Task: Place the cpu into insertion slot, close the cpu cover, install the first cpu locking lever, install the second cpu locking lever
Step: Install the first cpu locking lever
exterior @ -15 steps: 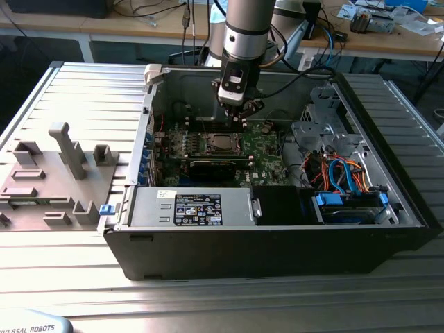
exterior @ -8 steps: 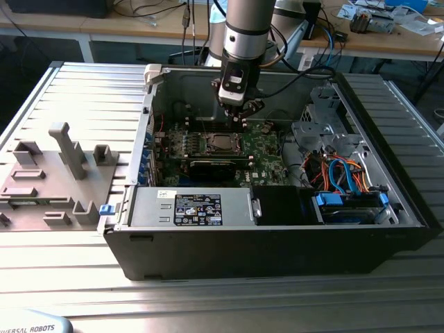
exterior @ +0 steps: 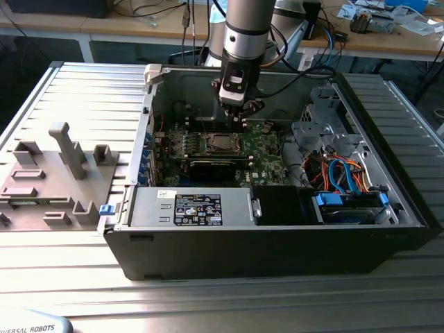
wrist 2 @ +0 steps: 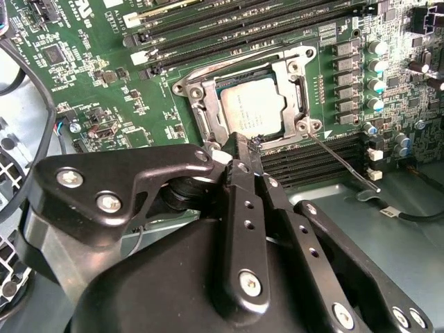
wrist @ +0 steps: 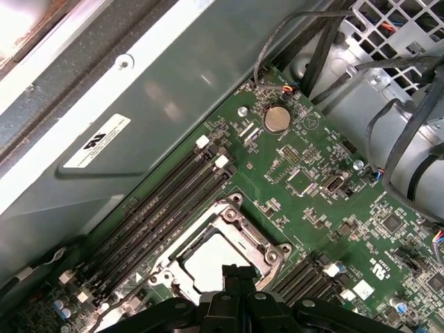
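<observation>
An open black desktop computer case (exterior: pixel 277 243) is laid on its side on a ribbed, silver-grey metal table (exterior: pixel 208 291). Behind the case, wooden workbenches (exterior: pixel 388 38) strewn with cables and small parts are seen. Beside the case, toward the exterior view's left, a grey plastic fixture with upright blocks (exterior: pixel 62 173) is set on the table.

Inside the case a green circuit board (exterior: pixel 267 149) is mounted. A silver power supply box with a label (exterior: pixel 194 208) is placed along the case's near wall. A bundle of blue and orange cables (exterior: pixel 343 173) is gathered below a perforated metal drive cage (exterior: pixel 326 118), toward the exterior view's right. A grey robot arm (exterior: pixel 246 28) is lowered into the case from above.

The small square insertion slot with a silvery rim (exterior: pixel 208 144) is found near the middle of the case. In the second wrist view the flat square cpu with a dull silver top (wrist 2: pixel 251 109) is seen seated in the slot. The thin silvery cpu cover frame (wrist 2: pixel 201 104) is folded flat around it. A thin metal lever rod (wrist 2: pixel 340 158) is angled away from a corner of the cover, across black memory slots (wrist 2: pixel 291 161).

In the first wrist view a round silver coin battery (wrist: pixel 276 119) is shown on the board. The case's grey inner wall with a white sticker (wrist: pixel 97 142) is also shown.

The black gripper (wrist 2: pixel 248 147) is held just over the cover's edge, its two narrow fingers pressed together. Nothing is pinched between them.
</observation>
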You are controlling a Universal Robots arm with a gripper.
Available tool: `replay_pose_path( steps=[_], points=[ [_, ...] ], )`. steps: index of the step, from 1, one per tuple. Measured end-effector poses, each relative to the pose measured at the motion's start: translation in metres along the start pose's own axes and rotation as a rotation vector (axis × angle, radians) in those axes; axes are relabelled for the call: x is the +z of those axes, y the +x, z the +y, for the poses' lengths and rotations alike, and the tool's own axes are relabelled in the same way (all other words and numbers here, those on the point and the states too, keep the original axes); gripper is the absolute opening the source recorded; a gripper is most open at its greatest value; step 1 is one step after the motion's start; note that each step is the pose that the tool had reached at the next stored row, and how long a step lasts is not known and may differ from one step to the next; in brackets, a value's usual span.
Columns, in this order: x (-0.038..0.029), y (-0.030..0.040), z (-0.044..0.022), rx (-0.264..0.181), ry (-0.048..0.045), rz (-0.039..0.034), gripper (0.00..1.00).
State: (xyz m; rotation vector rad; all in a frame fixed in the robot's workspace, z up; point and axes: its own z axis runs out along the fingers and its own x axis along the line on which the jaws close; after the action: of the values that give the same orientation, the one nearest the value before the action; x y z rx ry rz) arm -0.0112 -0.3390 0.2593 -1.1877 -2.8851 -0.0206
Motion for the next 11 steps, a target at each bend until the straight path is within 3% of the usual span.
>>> replay_pose_path(
  steps=[11],
  points=[
    [0.0000, 0.0000, 0.0000, -0.015, 0.0003, 0.0000, 0.11]
  ],
)
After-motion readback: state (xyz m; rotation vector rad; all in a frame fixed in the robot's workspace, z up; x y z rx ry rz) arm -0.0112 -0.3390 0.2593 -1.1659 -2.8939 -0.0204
